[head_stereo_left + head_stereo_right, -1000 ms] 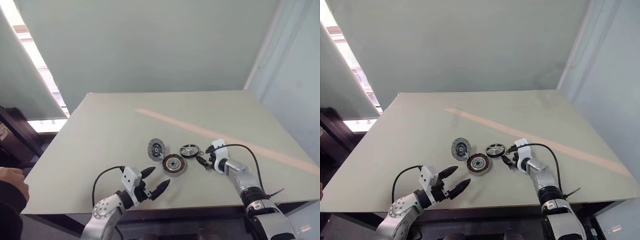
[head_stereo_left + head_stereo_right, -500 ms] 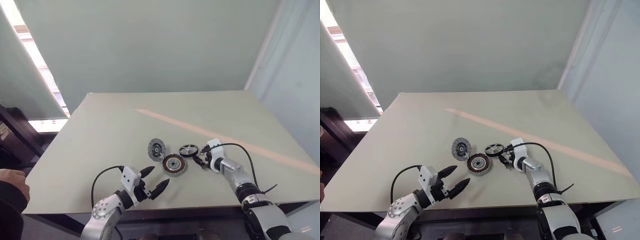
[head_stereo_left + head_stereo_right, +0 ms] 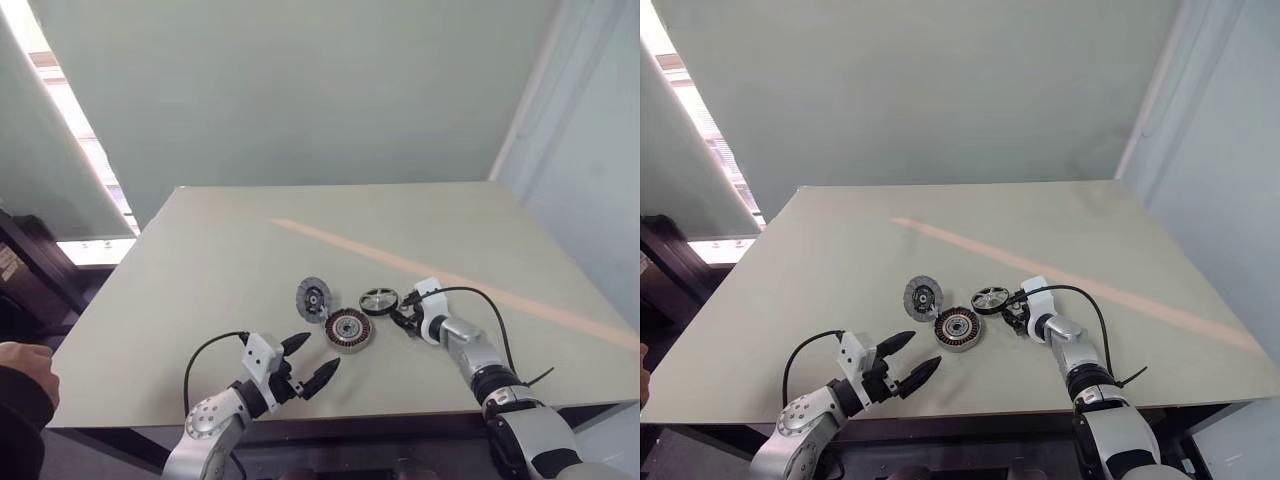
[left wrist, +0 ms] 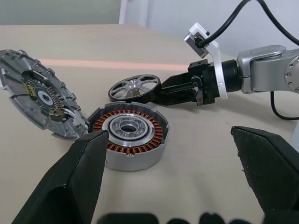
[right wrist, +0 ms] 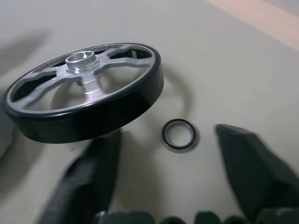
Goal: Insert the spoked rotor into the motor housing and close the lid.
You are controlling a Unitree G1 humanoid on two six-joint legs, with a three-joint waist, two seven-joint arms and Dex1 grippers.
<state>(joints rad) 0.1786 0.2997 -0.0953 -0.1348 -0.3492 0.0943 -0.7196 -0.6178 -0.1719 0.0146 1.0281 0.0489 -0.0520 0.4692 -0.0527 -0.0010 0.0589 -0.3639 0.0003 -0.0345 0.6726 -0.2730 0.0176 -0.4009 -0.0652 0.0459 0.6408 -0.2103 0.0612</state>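
Housing (image 4: pixel 129 140) sits open on the counter (image 3: pixel 220 260), windings bare, so neither step looks done yet. Spoked rotor (image 4: pixel 134 87) lies just beyond the housing, not yet seated, and the lid (image 4: pixel 39 107) leans tilted against the housing's side. Right gripper (image 3: pixel 403 320) reaches the rotor's rim with fingers parted, gripping nothing that I can confirm. Left gripper (image 3: pixel 306 362) hovers near the housing, spread wide and empty. No readable writing shows on any part.
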